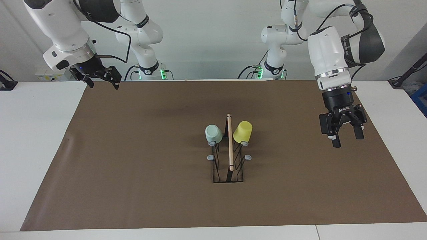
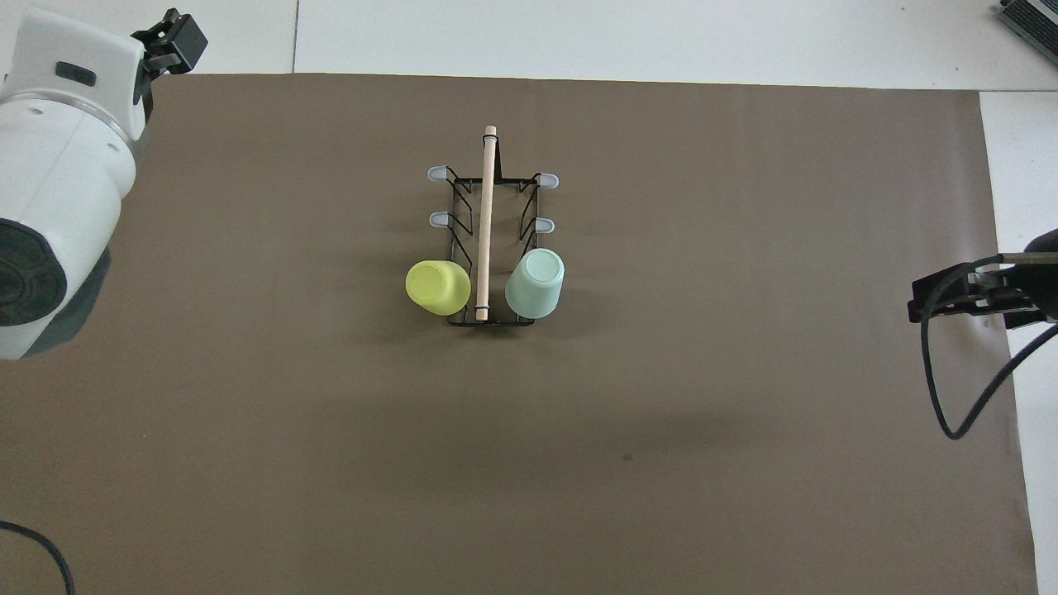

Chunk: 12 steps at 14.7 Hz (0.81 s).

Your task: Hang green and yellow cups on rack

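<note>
Cups, the green cup [image 1: 213, 133] and yellow cup [image 1: 243, 132], sit inverted on rack [image 1: 229, 156] prongs at frame centre, so left gripper [image 1: 345, 138] and right gripper [image 1: 100, 79], jaws apart, should retreat clear without brushing them.

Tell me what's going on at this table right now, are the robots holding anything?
No, nothing is held. The green cup and the yellow cup both hang upside down on the rack, on the pair of prongs nearest the robots, one on each side of its wooden rod. The left gripper hangs open over the brown mat toward the left arm's end of the table. The right gripper is open over the mat's edge at the right arm's end. Neither touches the rack.
</note>
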Available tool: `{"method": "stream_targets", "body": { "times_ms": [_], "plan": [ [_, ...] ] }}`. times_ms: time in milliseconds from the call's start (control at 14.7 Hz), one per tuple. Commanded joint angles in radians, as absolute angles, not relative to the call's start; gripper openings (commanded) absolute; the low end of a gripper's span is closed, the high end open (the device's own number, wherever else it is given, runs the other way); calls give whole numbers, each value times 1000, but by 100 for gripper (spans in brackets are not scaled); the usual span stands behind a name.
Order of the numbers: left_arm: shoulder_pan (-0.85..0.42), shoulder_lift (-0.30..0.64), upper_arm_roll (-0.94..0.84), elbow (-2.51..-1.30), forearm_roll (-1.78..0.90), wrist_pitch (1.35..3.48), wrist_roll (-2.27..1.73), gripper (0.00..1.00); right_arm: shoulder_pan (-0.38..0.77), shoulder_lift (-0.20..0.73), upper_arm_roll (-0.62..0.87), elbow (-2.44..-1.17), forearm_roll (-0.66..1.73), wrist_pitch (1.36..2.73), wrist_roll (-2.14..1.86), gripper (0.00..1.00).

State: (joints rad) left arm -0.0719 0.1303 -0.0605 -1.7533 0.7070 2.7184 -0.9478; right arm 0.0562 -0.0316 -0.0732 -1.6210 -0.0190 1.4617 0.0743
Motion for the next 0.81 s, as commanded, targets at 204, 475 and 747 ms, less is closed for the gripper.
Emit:
{"method": "stream_targets", "body": {
  "times_ms": [204,475,747],
  "plan": [
    [-77,132,-48,-1626,228,2446,-330,100,38,-37,-66,-1618,0,1450,55,100],
    [-77,71,1,-1626,75,2257,-52,100,38,-37,-66,-1618,0,1450,55,100],
    [-66,3,11,-1638,37,2053,46,100,38,-37,-66,-1618,0,1450,54,100]
  ]
}}
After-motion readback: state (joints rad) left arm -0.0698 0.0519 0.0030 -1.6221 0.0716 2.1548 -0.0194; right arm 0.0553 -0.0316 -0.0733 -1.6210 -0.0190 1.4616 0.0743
